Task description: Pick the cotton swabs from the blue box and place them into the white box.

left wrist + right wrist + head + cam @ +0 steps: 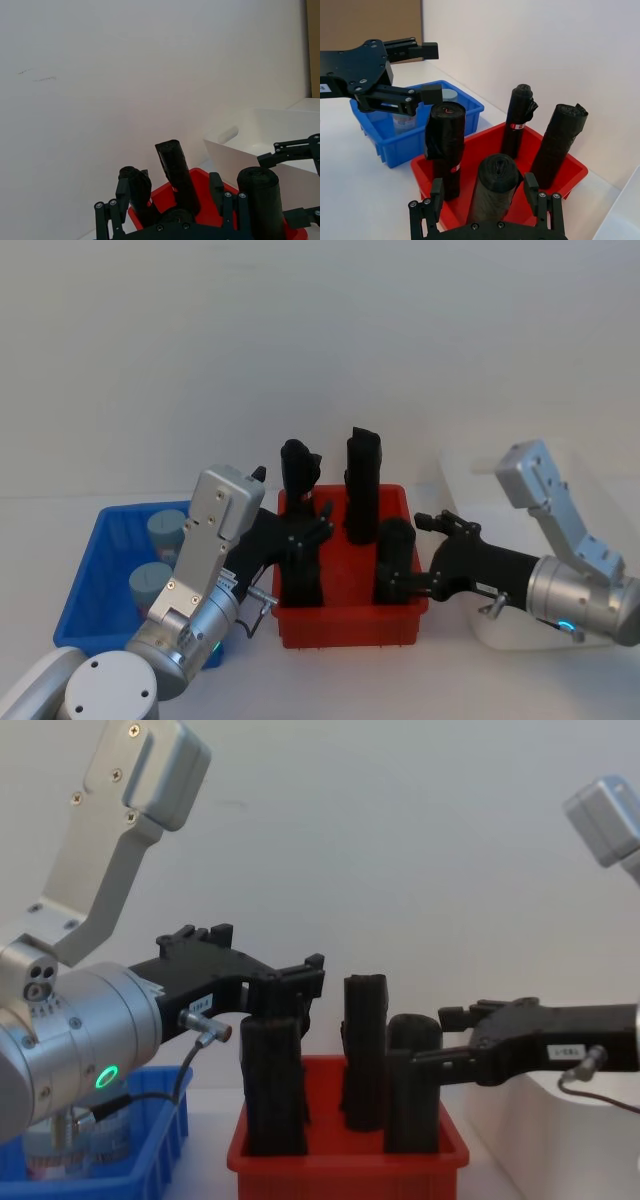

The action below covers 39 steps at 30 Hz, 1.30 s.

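Currently both cotton swabs (pixel 165 527) tubs sit upright in the blue box (pixel 95 570), on the robot's left side of the bench (pixel 350 180). Nothing picked yet.

Handling, my guess: light, rigid plastic cylinders with smooth lids, so likely slippery. Grip across the body below the lid, not the lid edge. Low crush risk.

Containers:
- blue box: two tubs, nothing else I can see
- red bin (pixel 350 625): black rolls (pixel 362 485) standing upright, not ours
- white box (pixel 235 152): on the right, no tub visible in the part I can see

Left pincer (pixel 427 71) is wide open and empty, hovering over the red bin's left edge, just beside the blue box. Right pincer (pixel 432 1038) is also open, holding nothing, reaching in at a black roll on the red bin's right side.
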Available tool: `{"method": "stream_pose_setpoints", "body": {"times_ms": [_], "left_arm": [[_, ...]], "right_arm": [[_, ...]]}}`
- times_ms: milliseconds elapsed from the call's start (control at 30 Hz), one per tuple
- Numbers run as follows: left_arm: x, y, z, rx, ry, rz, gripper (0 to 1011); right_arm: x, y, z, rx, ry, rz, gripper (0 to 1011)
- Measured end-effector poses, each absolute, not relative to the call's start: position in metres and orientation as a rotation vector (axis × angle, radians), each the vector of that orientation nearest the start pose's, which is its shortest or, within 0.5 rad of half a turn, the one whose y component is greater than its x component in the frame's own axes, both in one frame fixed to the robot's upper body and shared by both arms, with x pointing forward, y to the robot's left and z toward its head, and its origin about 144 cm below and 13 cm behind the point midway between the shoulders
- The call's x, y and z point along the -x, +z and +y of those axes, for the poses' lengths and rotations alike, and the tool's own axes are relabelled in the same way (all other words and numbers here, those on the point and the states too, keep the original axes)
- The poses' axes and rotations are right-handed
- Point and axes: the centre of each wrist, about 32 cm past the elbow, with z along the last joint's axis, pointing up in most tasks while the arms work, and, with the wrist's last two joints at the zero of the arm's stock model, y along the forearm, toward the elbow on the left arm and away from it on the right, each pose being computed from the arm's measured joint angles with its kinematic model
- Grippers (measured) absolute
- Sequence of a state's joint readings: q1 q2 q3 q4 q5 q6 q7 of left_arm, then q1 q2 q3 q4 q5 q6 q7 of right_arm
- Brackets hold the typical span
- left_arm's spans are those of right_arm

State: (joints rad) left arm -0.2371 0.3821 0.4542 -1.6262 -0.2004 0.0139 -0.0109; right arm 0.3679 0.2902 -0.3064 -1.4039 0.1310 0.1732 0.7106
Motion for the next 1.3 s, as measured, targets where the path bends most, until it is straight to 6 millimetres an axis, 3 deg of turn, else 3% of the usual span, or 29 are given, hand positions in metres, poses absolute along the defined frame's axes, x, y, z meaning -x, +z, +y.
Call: {"method": "stream_pose_setpoints", "body": {"times_ms": [733, 1300], "left_arm": [[-0.492, 1.204, 0.198, -0.061, 1.124, -0.268, 1004], [-0.492, 1.204, 0.198, -0.061, 1.124, -0.268, 1004]], "right_arm": [[-0.558, 1.203, -0.21, 0.238, -0.733, -0.091, 1002], [-0.564, 1.194, -0.201, 0.239, -0.774, -0.026, 999]]}}
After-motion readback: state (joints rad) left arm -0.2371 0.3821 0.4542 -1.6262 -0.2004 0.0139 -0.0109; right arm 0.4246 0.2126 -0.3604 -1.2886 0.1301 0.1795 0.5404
